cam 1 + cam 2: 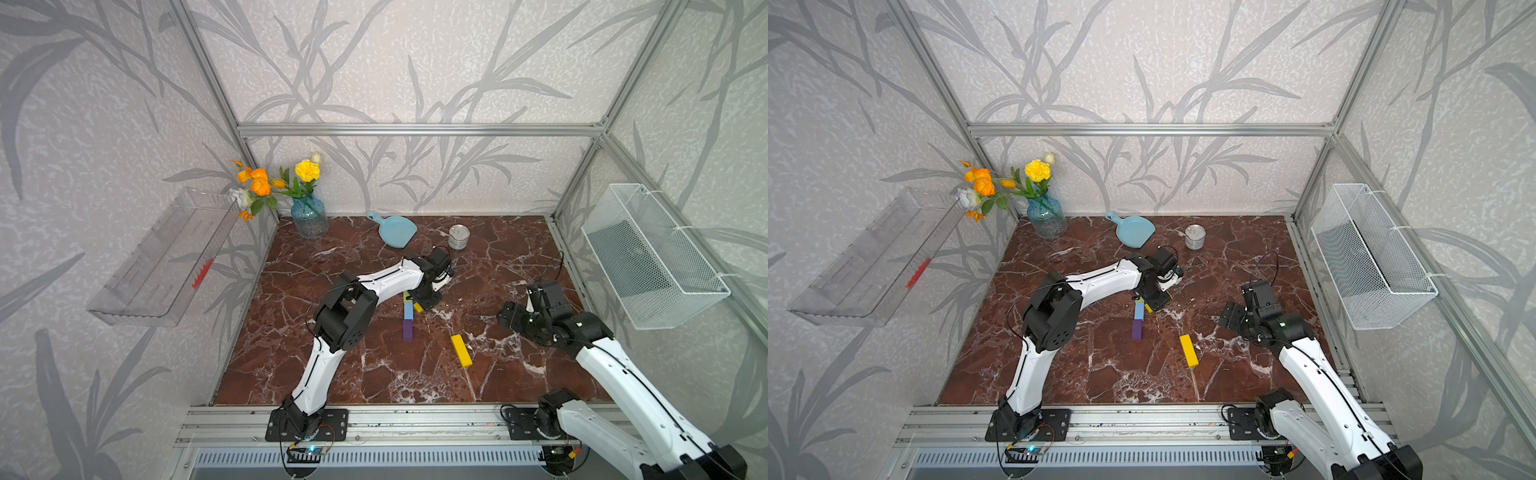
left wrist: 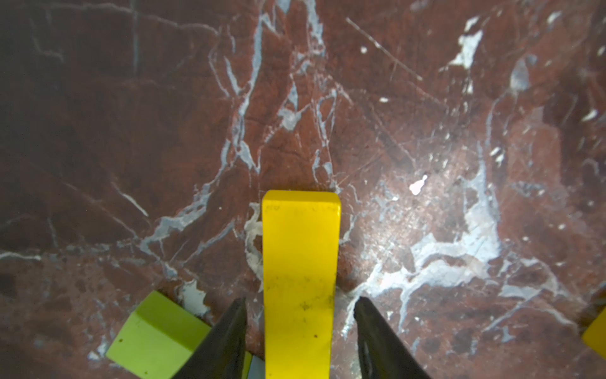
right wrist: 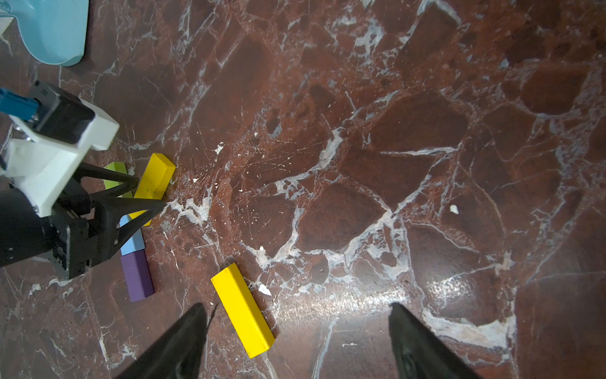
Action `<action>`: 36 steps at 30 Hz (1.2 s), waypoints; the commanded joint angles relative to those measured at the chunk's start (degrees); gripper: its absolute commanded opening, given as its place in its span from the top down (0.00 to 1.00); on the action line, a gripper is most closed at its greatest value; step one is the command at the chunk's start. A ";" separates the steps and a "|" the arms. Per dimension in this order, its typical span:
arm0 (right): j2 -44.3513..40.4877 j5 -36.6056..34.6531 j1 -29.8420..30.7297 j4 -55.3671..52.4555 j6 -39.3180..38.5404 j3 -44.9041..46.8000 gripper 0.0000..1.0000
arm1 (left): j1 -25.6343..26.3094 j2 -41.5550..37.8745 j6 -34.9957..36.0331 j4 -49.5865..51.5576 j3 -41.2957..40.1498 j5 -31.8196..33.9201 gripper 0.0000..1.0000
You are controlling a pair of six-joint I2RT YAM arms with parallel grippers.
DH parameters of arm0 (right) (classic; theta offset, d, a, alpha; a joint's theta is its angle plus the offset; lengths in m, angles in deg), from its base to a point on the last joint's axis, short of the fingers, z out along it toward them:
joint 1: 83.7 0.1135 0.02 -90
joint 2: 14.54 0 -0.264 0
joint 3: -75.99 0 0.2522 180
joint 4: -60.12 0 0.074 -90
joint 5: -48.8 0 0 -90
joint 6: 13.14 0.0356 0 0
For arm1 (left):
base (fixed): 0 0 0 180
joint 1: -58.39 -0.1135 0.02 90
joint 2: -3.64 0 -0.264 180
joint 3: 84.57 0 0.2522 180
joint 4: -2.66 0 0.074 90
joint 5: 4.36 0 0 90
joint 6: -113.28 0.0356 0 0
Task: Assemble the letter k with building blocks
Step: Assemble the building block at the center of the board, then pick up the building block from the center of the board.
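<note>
On the glossy, white-veined red marble tabletop (image 1: pixel 332 374), mid-left: matte flat rectangular blocks in a straight line, lime green block (image 2: pixel 157 334) far, light blue block (image 3: pixel 132 241) middle, purple block (image 3: pixel 137 277) near. Just right of the green: black tapered left gripper (image 2: pixel 300 300), parted, straddles a smooth yellow bar (image 2: pixel 300 249) without touching. Further right and nearer: second yellow bar (image 3: pixel 242 310), slanted, alone. Rightmost: right gripper (image 3: pixel 296 305), spread wide, empty

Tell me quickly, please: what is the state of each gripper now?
Left gripper: open, jaws astride a yellow bar, not touching it.
Right gripper: open, empty.
</note>
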 commanded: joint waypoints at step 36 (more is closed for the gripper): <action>36.11 -3.50 30.33 11.47 -15.40 -2.67 0.49 | -21.42 -44.77 -31.47 -9.36 -32.96 11.86 0.00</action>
